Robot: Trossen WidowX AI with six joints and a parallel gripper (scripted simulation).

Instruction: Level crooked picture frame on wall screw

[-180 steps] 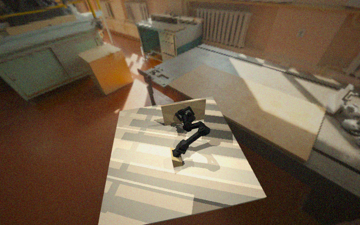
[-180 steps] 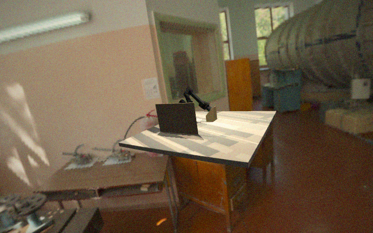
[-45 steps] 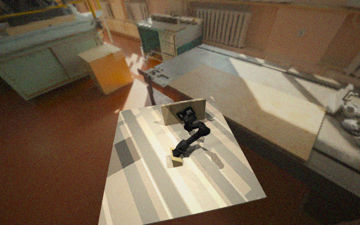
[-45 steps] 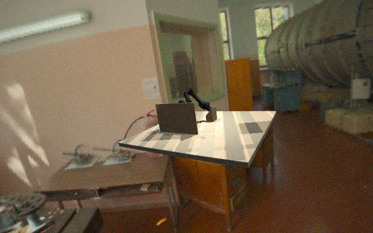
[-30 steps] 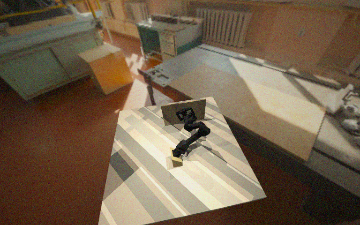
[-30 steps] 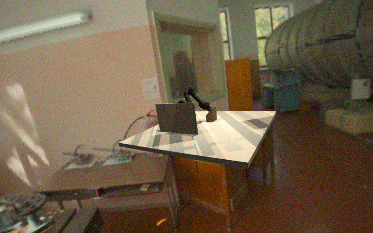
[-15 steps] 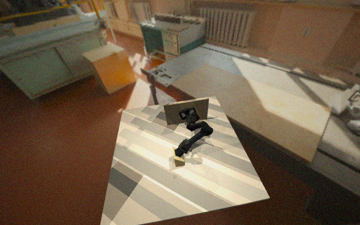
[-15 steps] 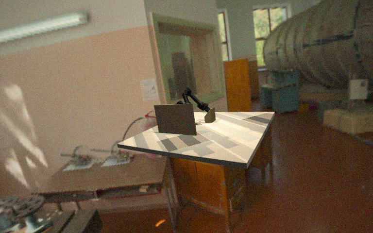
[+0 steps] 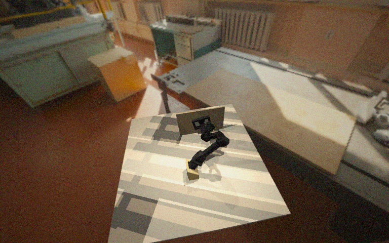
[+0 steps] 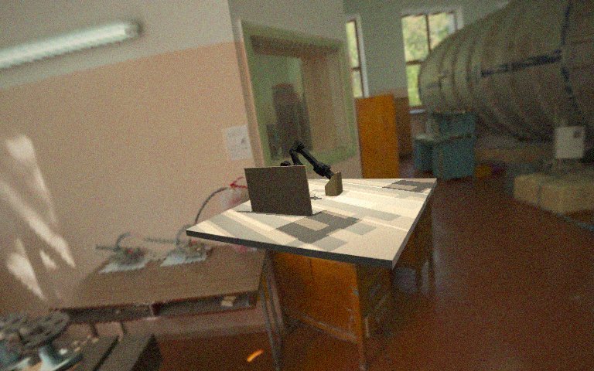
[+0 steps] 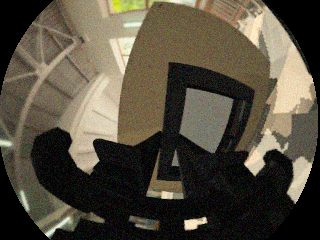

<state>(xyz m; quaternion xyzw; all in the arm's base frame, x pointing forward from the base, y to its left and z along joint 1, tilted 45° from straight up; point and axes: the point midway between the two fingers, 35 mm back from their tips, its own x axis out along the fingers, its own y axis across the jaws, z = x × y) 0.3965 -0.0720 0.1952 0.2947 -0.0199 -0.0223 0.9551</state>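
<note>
At the near side of the striped table, my black arm reaches from its block toward the upright board. My gripper is open at the picture frame, which sits against the board's near face; the exact gap between them is lost among dark shapes. The black frame looks light and stiff, its flat border probably a little slippery. The lower border, near the middle, seems the place to hold: an off-center pinch could twist it, and a hard pull could bring it off the hidden screw. It appears nearly in line with the board's top edge, though I cannot confirm it is level. Beyond, an orange cabinet stands left, a radiator just right of centre.
</note>
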